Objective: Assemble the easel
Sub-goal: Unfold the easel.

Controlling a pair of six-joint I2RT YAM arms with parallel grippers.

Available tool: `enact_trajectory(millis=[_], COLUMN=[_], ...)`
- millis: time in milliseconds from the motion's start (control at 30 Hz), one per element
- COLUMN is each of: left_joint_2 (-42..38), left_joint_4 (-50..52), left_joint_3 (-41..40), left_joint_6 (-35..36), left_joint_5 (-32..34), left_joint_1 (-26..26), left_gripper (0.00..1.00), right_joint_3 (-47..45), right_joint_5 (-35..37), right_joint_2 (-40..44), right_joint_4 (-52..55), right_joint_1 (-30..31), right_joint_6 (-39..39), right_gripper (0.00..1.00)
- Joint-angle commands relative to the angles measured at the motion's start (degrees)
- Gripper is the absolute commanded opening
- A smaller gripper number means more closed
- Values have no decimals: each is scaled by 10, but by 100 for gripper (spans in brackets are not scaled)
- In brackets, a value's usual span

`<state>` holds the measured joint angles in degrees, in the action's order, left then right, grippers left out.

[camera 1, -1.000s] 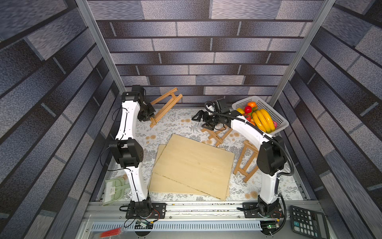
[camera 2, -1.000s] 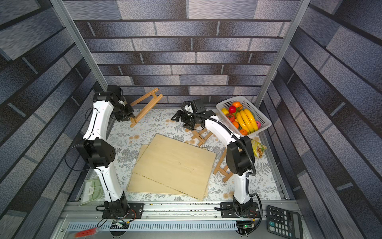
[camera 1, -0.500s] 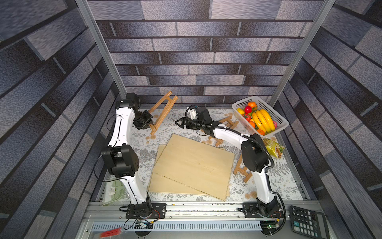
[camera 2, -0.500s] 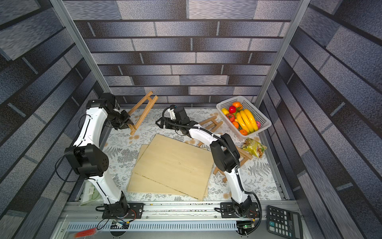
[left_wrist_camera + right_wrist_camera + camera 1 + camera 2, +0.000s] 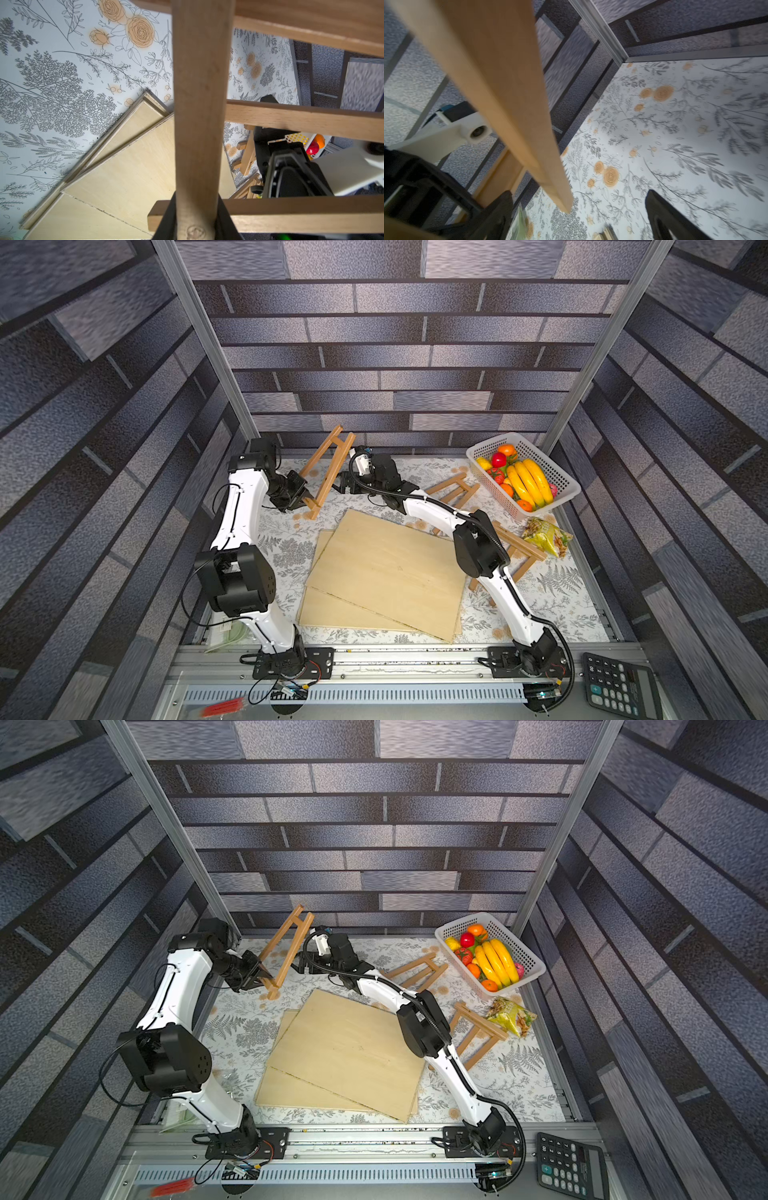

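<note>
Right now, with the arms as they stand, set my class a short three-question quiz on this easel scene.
1. True or false: the left arm's jaws are shut on the tilted easel frame.
2. Which lies nearest the fruit basket? A calculator; B snack bag; C plywood boards.
3. How many plywood boards lie stacked on the table?

Key: 1 true; 2 B; 3 three.
</note>
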<state>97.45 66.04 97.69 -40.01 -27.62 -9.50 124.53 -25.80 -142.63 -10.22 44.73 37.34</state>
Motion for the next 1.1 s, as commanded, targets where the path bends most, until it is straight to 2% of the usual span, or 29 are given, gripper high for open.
enact_trajectory(millis=[0, 133, 333, 700, 867, 1067], left_joint_2=[-28, -47, -98, -128, -142, -153], left_joint_4=[-41, -45, -66, -38, -32, -42], left_joint_3=[8, -6, -72, -100, -114, -144], left_joint_6=[-12, -23, -47, -15, -2, 7], left_joint_5=[-34, -46, -69, -45, -43, -41], left_joint_1=[1, 1, -8, -33, -42, -50], left_gripper=[0, 0, 0, 0, 0, 0], right_joint_3=[35, 94, 158, 124, 125, 167], right_joint_5=[-7, 7, 86, 182, 191, 154], right_joint_2=[-31, -66, -95, -84, -92, -129], right_joint_4=[-40, -11, 78, 149, 142, 119], right_joint_1=[16, 17, 14, -12, -33, -50], right_joint_6=[38, 42, 2, -71, -70, -62], right_gripper=[100, 100, 100, 100, 100, 100])
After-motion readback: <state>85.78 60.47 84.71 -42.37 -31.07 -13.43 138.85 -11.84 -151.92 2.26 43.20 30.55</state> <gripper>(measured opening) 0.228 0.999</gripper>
